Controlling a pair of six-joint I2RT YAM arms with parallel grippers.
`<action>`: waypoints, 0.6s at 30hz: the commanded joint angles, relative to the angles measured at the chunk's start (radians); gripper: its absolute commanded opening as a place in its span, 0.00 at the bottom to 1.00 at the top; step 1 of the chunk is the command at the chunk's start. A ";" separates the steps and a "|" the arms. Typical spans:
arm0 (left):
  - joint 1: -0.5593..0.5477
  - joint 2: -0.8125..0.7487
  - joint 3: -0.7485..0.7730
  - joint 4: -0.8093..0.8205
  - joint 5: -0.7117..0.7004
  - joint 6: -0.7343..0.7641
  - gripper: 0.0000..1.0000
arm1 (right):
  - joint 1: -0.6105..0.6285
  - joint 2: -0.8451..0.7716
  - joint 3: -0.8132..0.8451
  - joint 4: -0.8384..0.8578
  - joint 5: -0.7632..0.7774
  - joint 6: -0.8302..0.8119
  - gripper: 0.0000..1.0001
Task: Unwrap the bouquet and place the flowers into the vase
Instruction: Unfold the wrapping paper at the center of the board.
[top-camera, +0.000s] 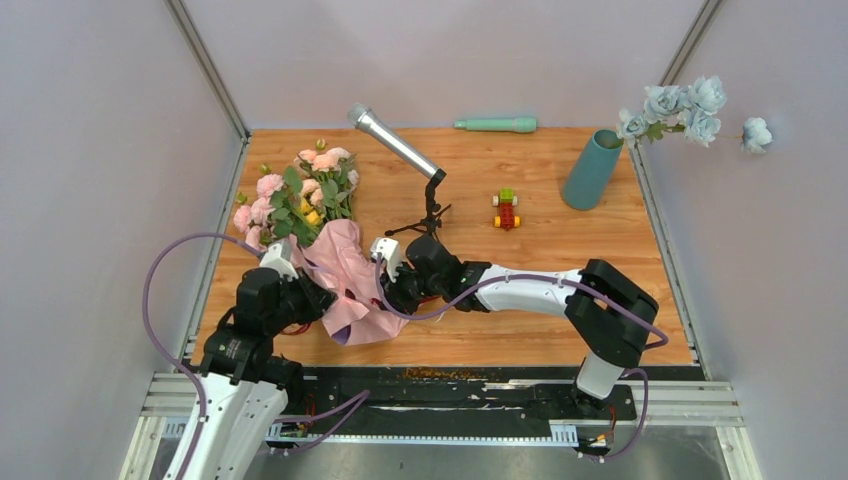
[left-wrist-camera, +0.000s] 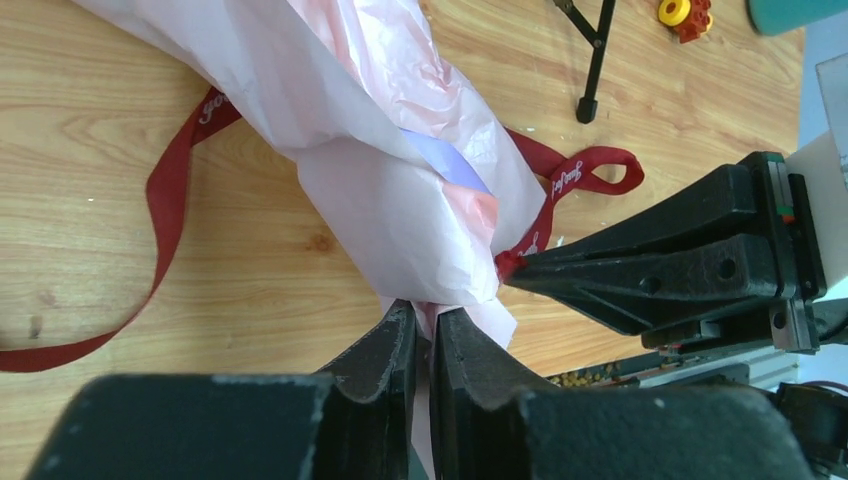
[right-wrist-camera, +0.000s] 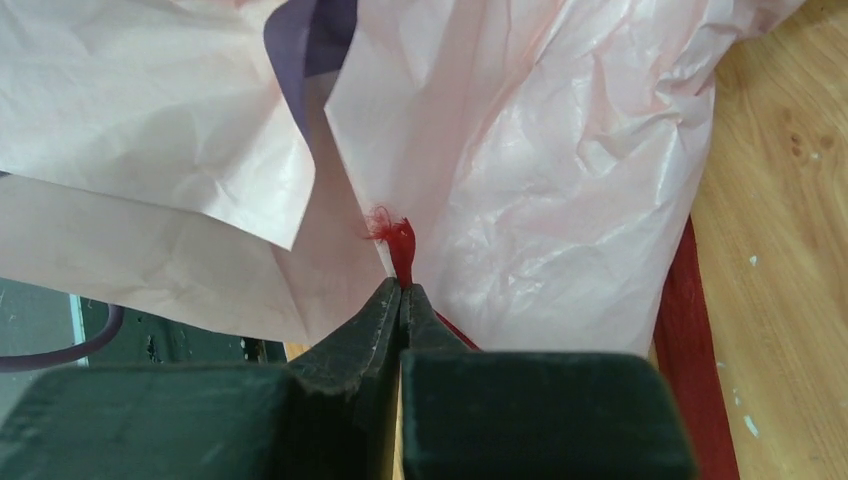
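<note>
Your right gripper (right-wrist-camera: 402, 292) was clamped on the frayed tip of the ribbon (right-wrist-camera: 399, 238), and your left gripper (left-wrist-camera: 424, 322) pinched the tail of the paper wrap (left-wrist-camera: 400, 190). The bouquet (top-camera: 318, 225) lay at the left, well apart from the vase (top-camera: 592, 168). Risk, as I judged it: such a shallow bite could slip off the fraying threads, or a hard pull could tear the thin paper and drag the flowers (top-camera: 300, 190).

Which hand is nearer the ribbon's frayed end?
Right. The right hand is shut on the ribbon end itself. The left hand pinches the paper wrap just beside that end, clear of the ribbon.
</note>
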 joint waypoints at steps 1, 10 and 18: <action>0.002 -0.017 0.078 -0.087 -0.056 0.058 0.19 | 0.004 -0.078 0.024 -0.029 0.061 -0.011 0.00; 0.002 -0.028 0.204 -0.244 -0.160 0.138 0.40 | -0.005 -0.271 -0.012 -0.195 0.390 -0.011 0.00; 0.002 0.096 0.440 -0.295 -0.173 0.240 0.62 | -0.071 -0.397 -0.013 -0.317 0.563 0.014 0.00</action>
